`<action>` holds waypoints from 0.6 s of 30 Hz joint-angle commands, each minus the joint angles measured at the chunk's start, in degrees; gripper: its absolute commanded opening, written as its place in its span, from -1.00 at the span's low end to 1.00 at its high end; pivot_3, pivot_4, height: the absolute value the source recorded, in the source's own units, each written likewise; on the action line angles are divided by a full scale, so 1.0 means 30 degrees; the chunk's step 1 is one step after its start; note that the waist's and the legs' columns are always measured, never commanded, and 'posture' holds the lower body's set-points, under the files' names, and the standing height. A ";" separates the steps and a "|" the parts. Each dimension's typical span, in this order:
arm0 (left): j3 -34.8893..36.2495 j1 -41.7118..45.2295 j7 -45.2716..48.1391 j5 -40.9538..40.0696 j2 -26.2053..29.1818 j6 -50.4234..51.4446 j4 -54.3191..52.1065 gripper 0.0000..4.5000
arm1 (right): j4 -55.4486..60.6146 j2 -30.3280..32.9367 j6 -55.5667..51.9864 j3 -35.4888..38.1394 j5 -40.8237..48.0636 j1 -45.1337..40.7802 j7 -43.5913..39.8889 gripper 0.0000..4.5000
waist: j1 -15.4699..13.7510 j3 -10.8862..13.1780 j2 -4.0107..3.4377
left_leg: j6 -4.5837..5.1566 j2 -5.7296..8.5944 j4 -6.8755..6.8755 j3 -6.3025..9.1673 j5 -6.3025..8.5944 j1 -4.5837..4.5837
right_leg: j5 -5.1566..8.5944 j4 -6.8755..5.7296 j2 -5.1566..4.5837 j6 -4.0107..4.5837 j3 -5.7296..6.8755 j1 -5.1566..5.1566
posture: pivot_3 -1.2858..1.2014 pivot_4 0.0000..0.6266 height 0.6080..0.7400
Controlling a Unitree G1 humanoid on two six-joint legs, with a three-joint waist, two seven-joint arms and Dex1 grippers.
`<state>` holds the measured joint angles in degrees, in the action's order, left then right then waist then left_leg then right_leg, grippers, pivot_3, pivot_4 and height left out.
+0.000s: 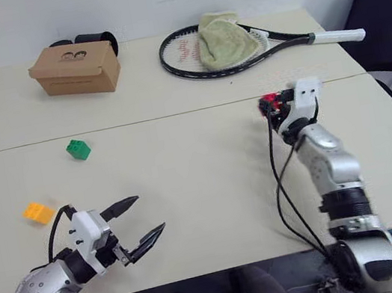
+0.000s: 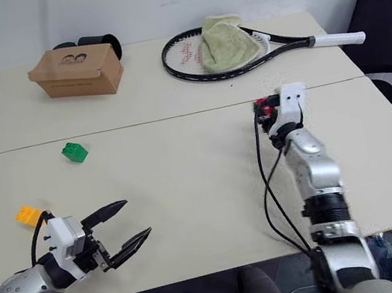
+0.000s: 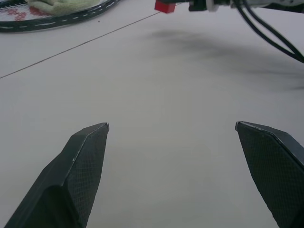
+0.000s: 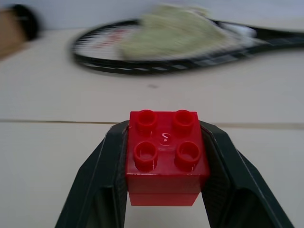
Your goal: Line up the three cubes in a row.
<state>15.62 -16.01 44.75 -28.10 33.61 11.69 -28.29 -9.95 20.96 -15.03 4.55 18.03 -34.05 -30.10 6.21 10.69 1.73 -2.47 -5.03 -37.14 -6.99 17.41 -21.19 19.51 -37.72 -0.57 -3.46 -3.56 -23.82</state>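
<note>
From my head camera: my left gripper (image 1: 139, 219) hangs wide open over the pale table (image 1: 204, 190), holding nothing. The small green studded plastic brick (image 1: 79, 149) and the yellow-orange studded brick (image 1: 38, 212) sit apart on my left side.

Right wrist cam: my right gripper (image 4: 166, 190) is clamped on the red studded plastic brick (image 4: 165, 156), with a black tennis racket (image 4: 142, 61) beyond.

cubes 3: red cube (image 4: 165, 156) | green cube (image 1: 79, 149) | yellow-orange cube (image 1: 38, 212) | racket (image 1: 239, 48) 1 | cardboard box (image 1: 76, 70) 1 | towel (image 1: 223, 39) apparently 1

head stereo overhead, wrist cameras close
</note>
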 commanded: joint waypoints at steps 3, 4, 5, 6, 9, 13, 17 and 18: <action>0.0402 -0.0458 0.0187 0.0154 0.0106 -0.0613 -0.0066 1.00 | -0.0382 0.3952 0.5805 -0.4135 0.0709 0.0508 -1.4823 -0.33 | -0.0021 -0.0005 0.0010 | 0.0111 -0.0012 -0.0009 0.0047 0.0069 0.0051 | -0.0001 0.0064 0.0013 -0.0003 0.0055 0.0099 | 0.03 -0.52 1.00; 0.0399 -0.0496 0.0182 0.0178 0.0096 -0.0640 -0.0028 1.00 | -0.1079 0.3928 0.5606 -0.4337 0.0794 0.0260 -1.5472 -0.33 | 0.0009 -0.0005 0.0011 | 0.0112 -0.0019 -0.0016 0.0047 0.0069 0.0052 | -0.0004 0.0060 0.0008 -0.0007 0.0050 0.0104 | 0.03 -0.52 1.00; 0.0407 -0.0569 0.0174 0.0198 0.0077 -0.0666 -0.0042 1.00 | -0.1903 0.3819 0.5730 -0.4556 0.0757 0.0002 -1.6213 -0.33 | 0.0024 -0.0004 0.0012 | 0.0114 -0.0016 -0.0031 0.0039 0.0068 0.0056 | -0.0009 0.0044 0.0003 -0.0015 0.0035 0.0104 | 0.03 -0.52 1.00; 0.0430 -0.0619 0.0171 0.0196 0.0072 -0.0679 -0.0052 1.00 | -0.2650 0.3745 0.5934 -0.4803 0.0557 -0.0236 -1.6817 -0.33 | 0.0016 -0.0002 0.0013 | 0.0120 -0.0014 -0.0044 0.0032 0.0063 0.0061 | -0.0015 0.0033 -0.0002 -0.0021 0.0024 0.0106 | 0.03 -0.52 1.00; 0.0493 -0.0858 0.0123 0.0170 0.0041 -0.0701 -0.0186 1.00 | -0.5169 0.3000 0.8285 -0.5134 -0.0468 -0.0867 -1.7266 -0.33 | 0.0026 -0.0002 0.0013 | 0.0134 -0.0004 -0.0084 0.0025 0.0053 0.0069 | -0.0024 0.0001 -0.0014 -0.0023 0.0010 0.0108 | 0.03 -0.52 1.00; 0.0593 -0.1181 0.0049 0.0116 0.0051 -0.0679 -0.0409 1.00 | -0.7517 0.2009 0.9226 -0.5044 -0.1210 -0.1498 -1.6897 -0.33 | 0.0034 -0.0003 0.0012 | 0.0106 -0.0009 -0.0081 0.0026 0.0037 0.0076 | -0.0019 -0.0010 -0.0007 -0.0015 0.0008 0.0102 | 0.03 -0.52 1.00; 0.0805 -0.1415 0.0016 0.0113 0.0150 -0.0672 -0.0485 1.00 | -0.9052 0.1408 0.9289 -0.5010 -0.1795 -0.1792 -1.6706 -0.33 | 0.0031 -0.0003 0.0012 | 0.0028 -0.0010 -0.0082 0.0021 -0.0006 0.0069 | -0.0017 -0.0004 -0.0017 -0.0012 0.0005 0.0100 | 0.03 -0.52 1.00; 0.0906 -0.1473 0.0024 0.0115 0.0176 -0.0690 -0.0466 1.00 | -0.9325 0.1286 0.9386 -0.4924 -0.1795 -0.1914 -1.6752 -0.33 | 0.0037 -0.0003 0.0012 | 0.0029 -0.0011 -0.0081 0.0021 -0.0006 0.0071 | -0.0017 -0.0002 -0.0018 -0.0011 0.0007 0.0103 | 0.03 -0.52 1.00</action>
<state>17.07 -20.01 44.79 -27.51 33.81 10.54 -28.30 -36.83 25.18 12.54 -10.85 13.05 -39.28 -80.42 6.32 10.68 1.76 -2.38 -5.06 -37.39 -6.93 17.39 -20.96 19.46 -37.73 -0.62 -3.49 -3.54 -23.51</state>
